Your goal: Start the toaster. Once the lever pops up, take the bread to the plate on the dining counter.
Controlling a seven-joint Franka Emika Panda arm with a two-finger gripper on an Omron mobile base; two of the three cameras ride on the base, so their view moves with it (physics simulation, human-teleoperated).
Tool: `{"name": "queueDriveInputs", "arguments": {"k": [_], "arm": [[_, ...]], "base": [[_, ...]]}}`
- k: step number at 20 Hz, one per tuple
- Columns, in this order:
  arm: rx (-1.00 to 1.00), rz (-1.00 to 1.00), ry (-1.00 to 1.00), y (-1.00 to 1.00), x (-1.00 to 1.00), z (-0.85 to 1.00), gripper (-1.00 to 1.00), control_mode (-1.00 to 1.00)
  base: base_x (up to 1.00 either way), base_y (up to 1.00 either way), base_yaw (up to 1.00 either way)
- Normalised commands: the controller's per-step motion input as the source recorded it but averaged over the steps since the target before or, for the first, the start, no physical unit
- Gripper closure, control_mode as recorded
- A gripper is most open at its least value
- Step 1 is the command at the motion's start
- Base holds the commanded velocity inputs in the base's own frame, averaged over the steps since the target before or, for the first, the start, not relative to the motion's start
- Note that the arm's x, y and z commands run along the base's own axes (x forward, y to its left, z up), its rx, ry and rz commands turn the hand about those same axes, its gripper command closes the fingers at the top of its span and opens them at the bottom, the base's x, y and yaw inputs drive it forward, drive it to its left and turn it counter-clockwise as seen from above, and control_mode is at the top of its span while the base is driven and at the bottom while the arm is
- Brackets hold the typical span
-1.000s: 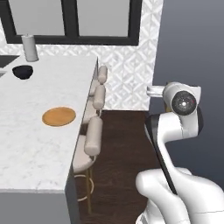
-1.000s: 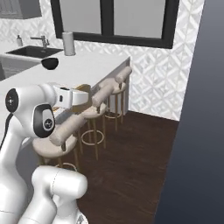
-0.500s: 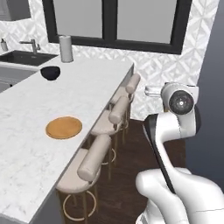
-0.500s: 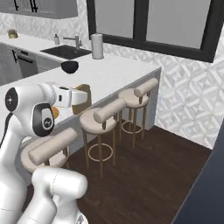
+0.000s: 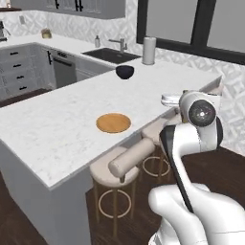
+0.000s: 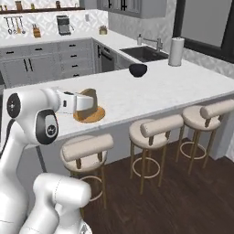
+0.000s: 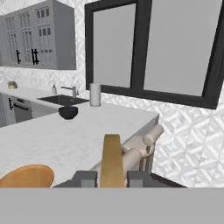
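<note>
The gripper [image 7: 111, 177] is closed tight on the bread [image 7: 111, 159], which stands on edge between the two dark fingertips [image 7: 85, 176] in the hand view, its golden crust facing the camera; held by its broad faces this way, the slice is pinched firmly and would probably have to be tilted or lowered flat before it is let go. In the right base view the bread [image 6: 89, 101] shows as a brown slab at the end of the white forearm, carried level just in front of the plate [image 6: 95, 114] rather than over it, so the arm seems to be bringing its load in from the stool side of the table. The plate [image 5: 113, 122] lies flat and bare on the white marble dining counter [image 5: 57, 129], near the edge that overhangs the beige stools [image 5: 125, 161], a spot the arm can likely reach from the floor without stretching. Farther along the same marble top sit a black bowl [image 5: 125, 72] and a pale upright cylinder, perhaps a paper towel roll [image 5: 149, 50], both well apart from the plate and out of the approach. The toaster step looks finished; what remains is to carry the slice over the plate [image 7: 27, 176] and set it down.
</note>
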Motion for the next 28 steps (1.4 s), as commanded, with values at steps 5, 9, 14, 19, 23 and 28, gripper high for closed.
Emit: {"name": "queueDriveInputs", "arguments": {"k": [5, 9, 14, 19, 23, 28], "arm": [[0.0, 0.0, 0.0, 0.0, 0.0, 0.0, 1.0, 1.0], [0.0, 0.0, 0.0, 0.0, 0.0, 0.0, 1.0, 1.0], [0.0, 0.0, 0.0, 0.0, 0.0, 0.0, 1.0, 1.0], [0.04, 0.17, 0.11, 0.0, 0.63, 0.0, 1.0, -1.0], [0.25, 0.36, 0.32, -0.19, 0.34, -0.01, 1.0, -1.0], [0.38, 0.42, 0.45, -0.31, 0.21, -0.25, 1.0, -1.0]], "base": [[0.26, -0.63, 0.52], [0.68, -0.34, 0.23], [0.73, -0.09, 0.2], [0.18, 0.0, 0.04], [0.0, 0.0, 0.0], [0.0, 0.0, 0.0]]}}
